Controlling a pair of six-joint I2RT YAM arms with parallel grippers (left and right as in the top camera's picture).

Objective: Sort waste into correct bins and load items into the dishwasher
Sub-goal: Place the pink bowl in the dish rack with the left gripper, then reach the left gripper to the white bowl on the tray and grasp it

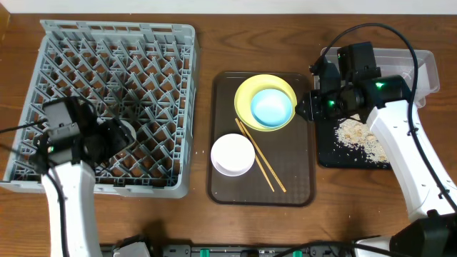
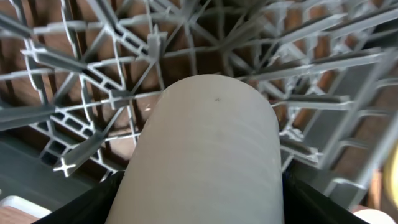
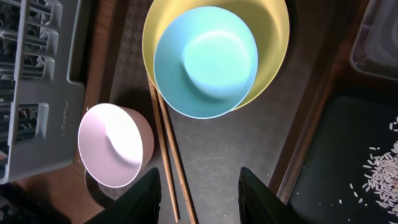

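Note:
My left gripper [image 1: 114, 137] is shut on the small white cup [image 1: 127, 132], low over the front of the grey dishwasher rack [image 1: 107, 43]. The cup [image 2: 211, 149] fills the left wrist view, dark fingers [image 2: 102, 196] on both sides. My right gripper [image 1: 305, 107] hangs open and empty over the right edge of the brown tray [image 1: 300, 171]. On that tray the light blue bowl [image 3: 205, 59] sits in the yellow plate [image 3: 273, 37], with the white bowl [image 3: 115, 143] and chopsticks [image 3: 168, 149] in front. Rice crumbs [image 1: 355, 135] lie in the black tray [image 1: 332, 153].
A clear plastic tub [image 1: 425, 68] stands behind the black tray at the far right, partly under my right arm. The rack's upright pegs [image 2: 74, 112] surround the cup. Bare wooden table shows between rack and brown tray.

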